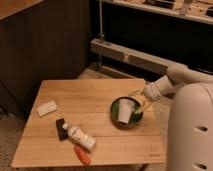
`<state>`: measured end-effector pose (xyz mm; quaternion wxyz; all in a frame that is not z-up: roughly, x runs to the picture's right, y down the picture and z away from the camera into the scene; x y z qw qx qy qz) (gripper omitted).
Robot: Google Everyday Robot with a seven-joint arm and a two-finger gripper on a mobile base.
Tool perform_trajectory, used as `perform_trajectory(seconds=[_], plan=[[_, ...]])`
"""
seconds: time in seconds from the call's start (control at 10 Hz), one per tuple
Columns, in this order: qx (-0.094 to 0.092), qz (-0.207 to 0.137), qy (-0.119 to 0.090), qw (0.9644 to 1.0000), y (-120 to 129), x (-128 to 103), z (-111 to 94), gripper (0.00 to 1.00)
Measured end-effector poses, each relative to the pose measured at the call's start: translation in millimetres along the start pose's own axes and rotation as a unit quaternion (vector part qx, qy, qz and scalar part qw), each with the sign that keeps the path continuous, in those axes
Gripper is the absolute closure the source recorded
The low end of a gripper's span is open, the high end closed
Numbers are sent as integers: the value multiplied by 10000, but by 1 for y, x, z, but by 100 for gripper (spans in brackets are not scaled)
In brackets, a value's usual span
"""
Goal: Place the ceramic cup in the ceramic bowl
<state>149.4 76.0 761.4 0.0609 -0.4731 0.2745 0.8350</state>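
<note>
A white ceramic cup (125,110) lies tilted inside a dark green ceramic bowl (115,116) on the right part of the wooden table (90,92). My gripper (142,103) is still well above the bowl and the cup. The white arm (172,80) reaches in from the right.
A white sponge-like block (47,108) lies at the table's left. A black item (61,129), a white bottle (82,138) and an orange-red object (83,155) lie near the front edge. The robot's white body (192,130) stands at the right.
</note>
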Motion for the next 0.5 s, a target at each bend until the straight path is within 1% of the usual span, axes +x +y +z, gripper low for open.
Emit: perform_trajectory(seconds=[0.1, 0.2, 0.5], plan=[[21, -6, 4, 10000, 2, 4, 2, 34], [11, 2, -6, 10000, 2, 8, -2, 34], [53, -22, -2, 10000, 3, 10, 1, 34]])
